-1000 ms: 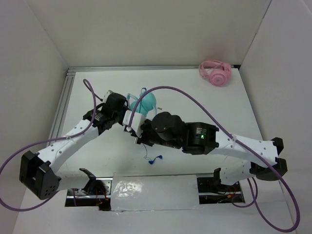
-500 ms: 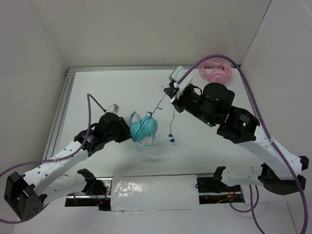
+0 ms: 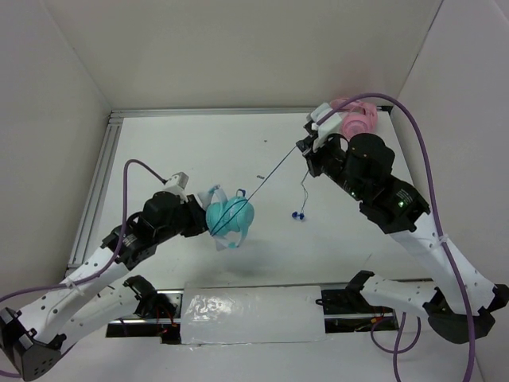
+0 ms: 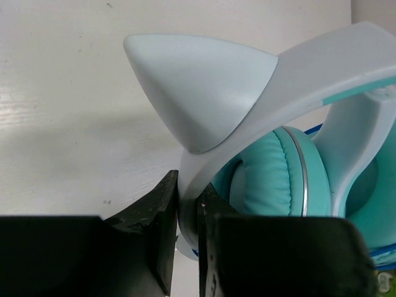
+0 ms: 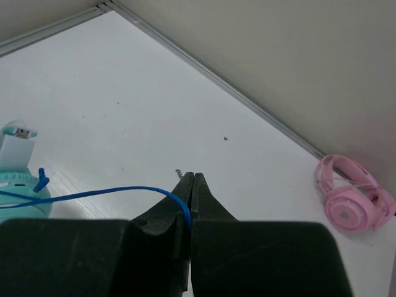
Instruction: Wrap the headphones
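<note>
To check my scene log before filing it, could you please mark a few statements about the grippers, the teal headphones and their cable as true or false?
1. The left gripper is shut on the headband of the teal headphones. True.
2. The right gripper is open and holds nothing. False: it is shut on the blue cable.
3. The cable runs straight from the headphones to the right gripper. True.
4. The plug sits in the pink headphones. False: it hangs on a loose strand from the right gripper, apart from them.
</note>
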Controlling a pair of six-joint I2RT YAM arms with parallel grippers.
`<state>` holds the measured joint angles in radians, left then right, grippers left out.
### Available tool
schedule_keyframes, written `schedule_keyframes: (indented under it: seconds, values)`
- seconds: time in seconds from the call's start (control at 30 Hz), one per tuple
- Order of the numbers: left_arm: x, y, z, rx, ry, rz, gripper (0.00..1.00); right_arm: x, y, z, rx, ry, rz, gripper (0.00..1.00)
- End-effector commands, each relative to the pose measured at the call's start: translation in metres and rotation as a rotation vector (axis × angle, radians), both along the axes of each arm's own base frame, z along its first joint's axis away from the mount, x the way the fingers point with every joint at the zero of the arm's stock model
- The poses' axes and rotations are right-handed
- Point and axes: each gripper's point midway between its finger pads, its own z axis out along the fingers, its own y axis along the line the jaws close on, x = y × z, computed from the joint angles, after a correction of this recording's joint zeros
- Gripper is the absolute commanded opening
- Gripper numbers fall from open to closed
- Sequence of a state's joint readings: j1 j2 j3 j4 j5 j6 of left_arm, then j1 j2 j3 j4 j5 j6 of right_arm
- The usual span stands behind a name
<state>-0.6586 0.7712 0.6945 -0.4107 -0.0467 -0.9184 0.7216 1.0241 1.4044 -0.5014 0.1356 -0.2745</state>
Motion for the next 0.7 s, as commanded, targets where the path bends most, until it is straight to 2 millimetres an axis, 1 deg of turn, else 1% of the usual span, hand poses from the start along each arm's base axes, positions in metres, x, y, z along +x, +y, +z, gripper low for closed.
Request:
schedule_keyframes:
  seconds: [0.0, 0.03, 0.07, 0.1, 0.13, 0.2, 0.23, 0.27, 0.3, 0.33, 0.37, 0.4, 0.43, 0.47, 0.5, 0.53, 0.6, 0.63, 0.67]
  values:
    - [-0.001, -0.018, 0.037, -0.066, -0.177, -0.138, 0.0, 0.009, 0.007, -0.001, 0.067, -0.011, 0.013, 0.0]
    - [-0.004, -0.019, 0.041, -0.071, -0.207, -0.168, 0.0, 0.012, 0.009, -0.017, 0.063, 0.014, 0.016, 0.0]
    - [-0.007, -0.02, 0.044, -0.071, -0.23, -0.197, 0.0, 0.018, 0.004, -0.022, 0.08, 0.027, 0.001, 0.0]
    - [-0.009, -0.023, 0.048, -0.081, -0.249, -0.221, 0.0, 0.022, 0.005, -0.025, 0.096, 0.029, 0.009, 0.0]
    - [-0.016, -0.027, 0.056, -0.112, -0.282, -0.269, 0.0, 0.024, 0.01, -0.04, 0.093, 0.066, 0.041, 0.0]
    - [-0.024, -0.03, 0.066, -0.149, -0.314, -0.308, 0.0, 0.034, 0.007, -0.058, 0.128, 0.11, 0.017, 0.0]
    - [-0.025, -0.029, 0.068, -0.158, -0.318, -0.305, 0.0, 0.034, 0.008, -0.068, 0.123, 0.132, 0.017, 0.0]
    - [-0.026, -0.029, 0.071, -0.164, -0.323, -0.305, 0.0, 0.035, 0.009, -0.069, 0.143, 0.119, 0.022, 0.0]
    - [-0.028, -0.027, 0.077, -0.172, -0.34, -0.305, 0.0, 0.035, 0.01, -0.087, 0.142, 0.147, 0.024, 0.0]
    - [-0.028, -0.026, 0.079, -0.172, -0.348, -0.304, 0.0, 0.031, 0.011, -0.089, 0.168, 0.158, 0.041, 0.0]
    - [-0.029, -0.026, 0.084, -0.179, -0.355, -0.304, 0.0, 0.032, 0.012, -0.092, 0.181, 0.159, 0.048, 0.0]
    - [-0.031, -0.025, 0.088, -0.187, -0.366, -0.303, 0.0, 0.029, 0.013, -0.104, 0.191, 0.186, 0.054, 0.0]
    - [-0.031, -0.025, 0.091, -0.196, -0.374, -0.299, 0.0, 0.028, 0.015, -0.109, 0.199, 0.194, 0.063, 0.0]
    - [-0.031, -0.025, 0.095, -0.199, -0.387, -0.302, 0.0, 0.028, 0.018, -0.109, 0.219, 0.184, 0.08, 0.0]
    - [-0.031, -0.024, 0.1, -0.202, -0.399, -0.301, 0.0, 0.026, 0.02, -0.122, 0.227, 0.211, 0.084, 0.0]
    - [-0.033, -0.025, 0.103, -0.205, -0.406, -0.313, 0.0, 0.025, 0.022, -0.125, 0.232, 0.212, 0.093, 0.0]
    - [-0.035, -0.026, 0.113, -0.223, -0.419, -0.325, 0.0, 0.024, 0.032, -0.14, 0.253, 0.256, 0.132, 0.0]
    - [-0.039, -0.03, 0.121, -0.251, -0.446, -0.354, 0.0, 0.025, 0.038, -0.137, 0.268, 0.241, 0.166, 0.0]
    - [-0.042, -0.032, 0.127, -0.268, -0.461, -0.369, 0.0, 0.016, 0.05, -0.144, 0.269, 0.266, 0.247, 0.0]
